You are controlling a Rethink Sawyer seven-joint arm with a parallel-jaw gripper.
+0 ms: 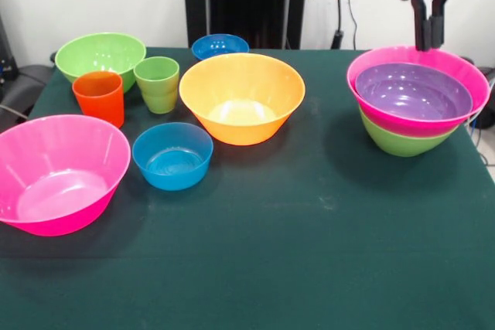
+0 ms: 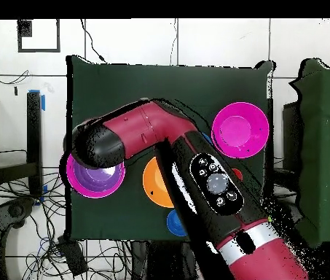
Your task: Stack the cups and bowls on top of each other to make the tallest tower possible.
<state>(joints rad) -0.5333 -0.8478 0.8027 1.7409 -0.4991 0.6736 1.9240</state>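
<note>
A: What do you have nearest you on the table [image 1: 309,268]?

B: At your eight o'clock lies a big pink bowl [image 1: 58,171], empty. Just past it, toward the middle, a small blue bowl [image 1: 172,155].

A: And behind those?

B: You'll find the orange-red cup [image 1: 99,96] and the light green cup [image 1: 158,83] side by side around ten o'clock, upright, close but whether they touch you cannot tell. The big orange bowl [image 1: 242,96] stands at centre. Further back, a green bowl [image 1: 100,57] at ten o'clock and a second small blue bowl [image 1: 220,45] at twelve.

A: Where is the tower?

B: At your two o'clock: the tower [image 1: 418,102] has a green base, a pink bowl nested in it and a purple one inside that.

A: The gripper?

B: The gripper [image 1: 428,32] hangs well above the tower's near side, fingers close together with only a thin gap, holding nothing. From overhead the arm [image 2: 197,175] covers it.
</note>
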